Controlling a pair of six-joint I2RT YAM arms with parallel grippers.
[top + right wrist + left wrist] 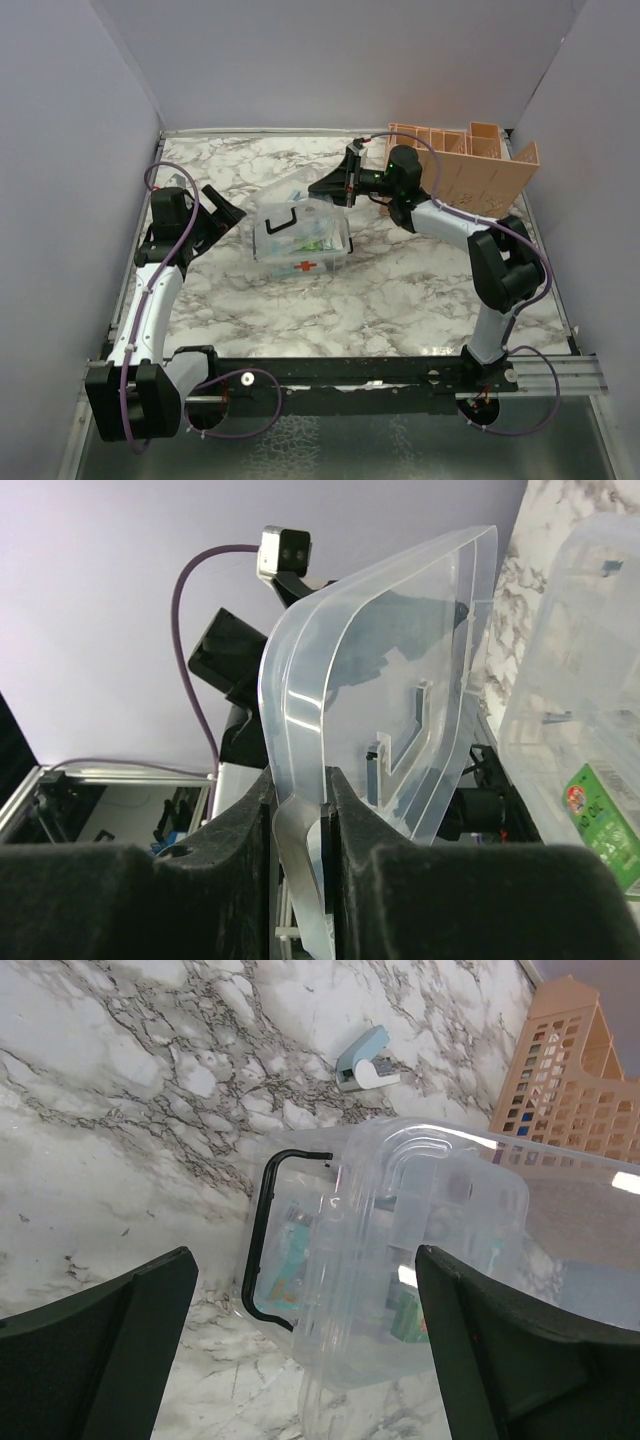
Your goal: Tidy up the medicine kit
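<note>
Clear medicine kit with black handle, ahead of the wide-spread left gripper; small blue-and-white object beyond, nearer the table's edge.

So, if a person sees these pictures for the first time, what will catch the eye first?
The clear medicine kit with its red cross stands in the middle of the marble table, and the right gripper pinches its raised lid by the edge. The left gripper hovers wide open beside the black handle; a peach slotted organizer stands at the back right.
</note>
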